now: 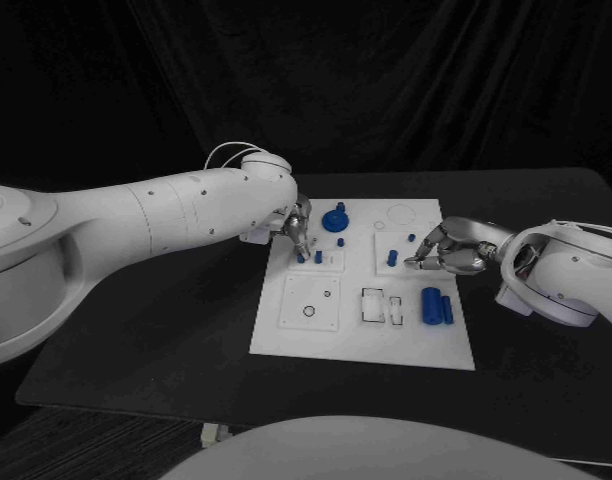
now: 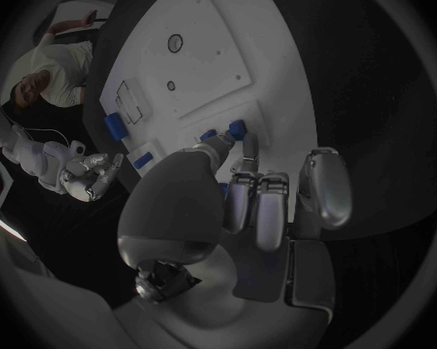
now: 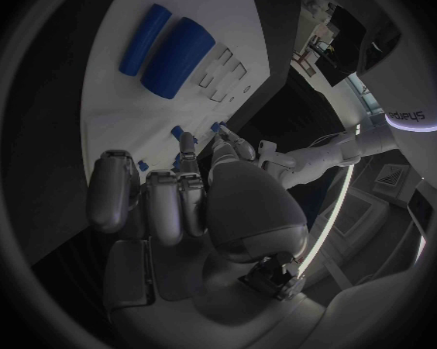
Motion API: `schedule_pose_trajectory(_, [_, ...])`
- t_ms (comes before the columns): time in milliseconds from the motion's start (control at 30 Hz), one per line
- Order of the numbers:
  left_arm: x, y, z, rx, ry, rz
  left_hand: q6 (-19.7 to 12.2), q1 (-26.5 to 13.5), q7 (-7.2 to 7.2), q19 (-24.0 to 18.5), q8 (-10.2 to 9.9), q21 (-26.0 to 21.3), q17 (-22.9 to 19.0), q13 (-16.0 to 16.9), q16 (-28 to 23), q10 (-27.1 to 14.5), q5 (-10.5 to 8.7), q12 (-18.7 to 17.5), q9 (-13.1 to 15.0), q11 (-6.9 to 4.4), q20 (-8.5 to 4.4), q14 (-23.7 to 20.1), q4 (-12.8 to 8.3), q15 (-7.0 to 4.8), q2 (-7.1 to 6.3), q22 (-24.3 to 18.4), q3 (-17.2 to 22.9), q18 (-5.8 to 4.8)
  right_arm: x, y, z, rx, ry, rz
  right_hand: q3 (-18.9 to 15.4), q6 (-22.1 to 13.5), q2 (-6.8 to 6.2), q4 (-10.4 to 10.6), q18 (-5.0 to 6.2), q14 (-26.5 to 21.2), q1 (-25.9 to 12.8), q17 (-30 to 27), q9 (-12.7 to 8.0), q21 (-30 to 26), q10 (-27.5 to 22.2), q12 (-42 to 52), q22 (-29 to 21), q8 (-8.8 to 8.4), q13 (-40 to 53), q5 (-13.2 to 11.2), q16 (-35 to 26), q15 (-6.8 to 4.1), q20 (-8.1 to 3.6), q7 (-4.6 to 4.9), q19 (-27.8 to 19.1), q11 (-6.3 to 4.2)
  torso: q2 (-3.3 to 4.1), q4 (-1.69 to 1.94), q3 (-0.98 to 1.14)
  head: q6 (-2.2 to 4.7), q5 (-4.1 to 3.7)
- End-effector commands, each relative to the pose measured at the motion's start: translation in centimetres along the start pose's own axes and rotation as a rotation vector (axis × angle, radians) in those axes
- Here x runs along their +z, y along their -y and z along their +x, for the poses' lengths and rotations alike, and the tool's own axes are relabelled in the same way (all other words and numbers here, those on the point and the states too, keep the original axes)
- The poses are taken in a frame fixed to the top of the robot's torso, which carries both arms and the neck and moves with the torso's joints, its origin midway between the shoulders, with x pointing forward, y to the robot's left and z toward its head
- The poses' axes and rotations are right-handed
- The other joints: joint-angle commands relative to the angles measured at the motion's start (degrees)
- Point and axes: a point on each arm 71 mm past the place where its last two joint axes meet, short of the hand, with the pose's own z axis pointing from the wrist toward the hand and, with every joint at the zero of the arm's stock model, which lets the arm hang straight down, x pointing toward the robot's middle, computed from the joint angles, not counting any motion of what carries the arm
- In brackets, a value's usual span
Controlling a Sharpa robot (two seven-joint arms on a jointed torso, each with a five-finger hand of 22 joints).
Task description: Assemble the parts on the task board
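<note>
Task board (image 1: 285, 335) parts partly hidden behind both hands; left hand (image 1: 293, 228), right hand (image 1: 443, 250) grips unclear.

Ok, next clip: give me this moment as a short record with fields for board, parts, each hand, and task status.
board: white task board flat in the middle of the black table
parts: two blue cylinders lying side by side near the board's right edge; a blue knob-shaped part standing at the far side; small blue pegs near the middle
left hand: left hand over the board's far left part, fingertips at a small blue peg; grip unclear
right hand: right hand at the right edge, fingers curled by another blue peg; grip unclear
status: cylinders not yet placed
</note>
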Motion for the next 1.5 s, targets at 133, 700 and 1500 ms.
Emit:
schedule_pose_trajectory(133, [0.3, -0.1, 0.7, -0.005, -0.014, 0.016, -3.93, -1.55, 1.33, -0.54, -0.39, -0.74, 15.10, 11.06, 0.15, 1.96, -2.25, -0.51, 0.44, 1.21, 0.76, 6.05, 0.89, 1.16, 0.20, 9.54, -2.50, 1.04, 0.0, 0.0, 0.2, 0.000, -0.010, 0.005, -0.20, 0.31, 0.43, -0.13, 0.88, 3.31, 1.14, 4.95, -0.08, -0.34, 0.78, -0.19, 9.69, -0.21, -2.41, 0.10, -0.27, -0.37, 0.00, 0.21, -0.49, -0.40, 0.00, 0.08, 0.00, 0.00, 0.05])
schedule_pose_trajectory(700, [0.2, -0.6, 0.6, -0.028, 0.021, 0.037, -7.17, -2.78, 2.42, -1.05, -1.54, -1.82, 15.10, 10.72, 0.15, 1.41, -3.08, -1.04, -0.48, 2.05, 1.50, 6.05, 2.17, 1.91, 0.42, 9.30, -5.20, 1.25, 0.0, 0.1, 0.2, 0.000, -0.011, 0.007, -0.21, 0.32, 0.45, -0.11, 0.88, 3.27, 1.21, 4.88, -0.08, -0.37, 0.76, -0.21, 9.69, -0.22, -2.42, 0.12, -0.32, -0.36, 0.01, 0.21, -0.50, -0.39, 0.00, 0.03, -0.02, 0.00, 0.07])
schedule_pose_trajectory(1500, [-0.6, -1.2, -0.5, -0.104, 0.201, 0.186, -6.27, -5.21, 2.52, -1.14, -0.70, -1.80, 15.10, 10.80, 0.15, 1.42, -4.15, -0.84, -1.19, 2.48, 1.97, 6.05, 5.67, 2.33, 0.08, 9.33, -9.37, 1.27, -0.1, 0.3, 0.3, 0.001, -0.015, 0.013, -0.14, 0.33, 0.51, -0.18, 0.90, 3.24, 1.41, 4.78, -0.09, -0.53, 0.70, -0.25, 9.65, -0.24, -2.51, 0.22, -0.38, -0.36, 0.02, 0.19, -0.57, -0.41, 0.01, 0.04, 0.00, 0.00, -0.17])
